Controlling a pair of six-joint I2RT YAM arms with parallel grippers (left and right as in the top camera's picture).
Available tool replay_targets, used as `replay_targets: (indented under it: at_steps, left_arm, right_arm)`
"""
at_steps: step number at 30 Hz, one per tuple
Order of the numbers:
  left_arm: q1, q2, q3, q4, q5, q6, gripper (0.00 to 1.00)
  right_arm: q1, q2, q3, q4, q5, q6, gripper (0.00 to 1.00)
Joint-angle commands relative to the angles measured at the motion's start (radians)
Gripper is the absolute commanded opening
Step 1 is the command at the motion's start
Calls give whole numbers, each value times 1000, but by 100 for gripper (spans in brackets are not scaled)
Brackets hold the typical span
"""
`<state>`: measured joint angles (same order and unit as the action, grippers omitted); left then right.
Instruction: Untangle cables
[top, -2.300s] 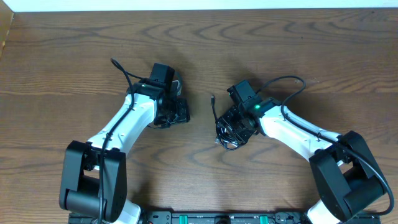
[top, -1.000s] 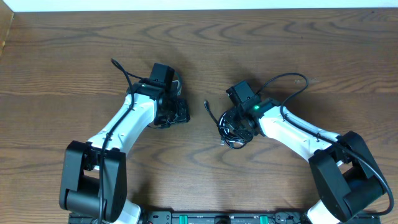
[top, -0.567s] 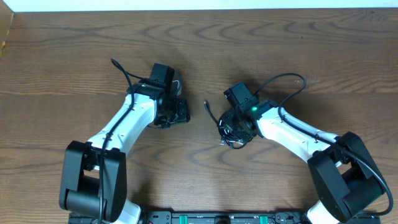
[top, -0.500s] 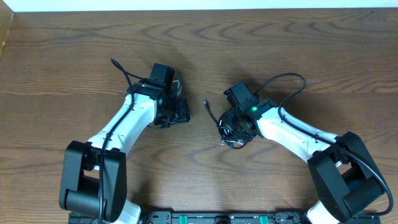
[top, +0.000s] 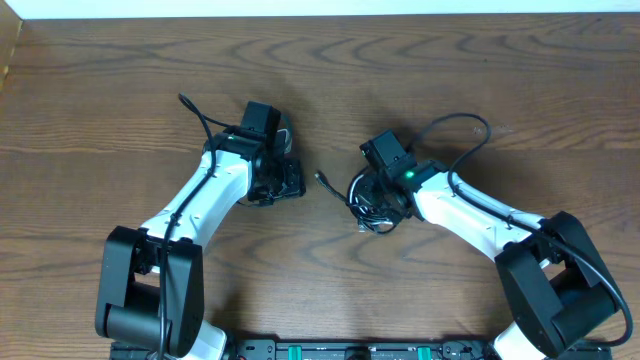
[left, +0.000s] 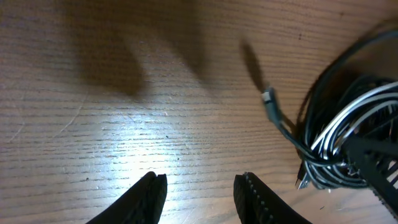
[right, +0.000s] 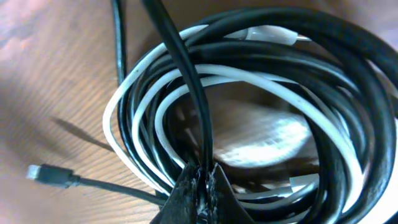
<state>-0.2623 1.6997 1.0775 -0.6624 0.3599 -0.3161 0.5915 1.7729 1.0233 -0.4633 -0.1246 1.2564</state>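
Wooden table (top: 450, 80) bears cables (top: 375, 207); right gripper (right: 203, 177) pinches them, left gripper (left: 200, 182) gapes empty

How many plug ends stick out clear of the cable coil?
1. A small plug juts left from the coil pinched by the right end effector, toward the open left end effector. Others may be hidden among the loops.

In the right wrist view the cables (right: 199, 99) run off 3 edges, and the right gripper (right: 202, 183) shows only its tips. Overhead, we lose much of them under that arm (top: 470, 212). The left wrist view cuts them at its right edge; 1 plug (left: 269, 99) there is blurred.
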Motion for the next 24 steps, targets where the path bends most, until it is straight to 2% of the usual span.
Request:
replay_targets:
  at_steps: [1,10,17,21,24]
  left_arm:
    - [4,-11,7,-2,-10,8,42]
    - [4,-11,7,-2,-10,8,42]
    - [4,-11,7,-2,-9,8,42]
    - [4,-11,7,-2,69,18,43]
    - [4,-11,7,10,176,95,59]
  right_arm:
    - [-10,-58,7,6,-13,-158,1]
    - [-7,-95,7,13,-122,-309,1]
    - [-7,-95,7,37,-246,-506,1]
    - [-8,-95,7,38,-264,-555,1]
    - [-10,-95,7,44,-264,-554,1]
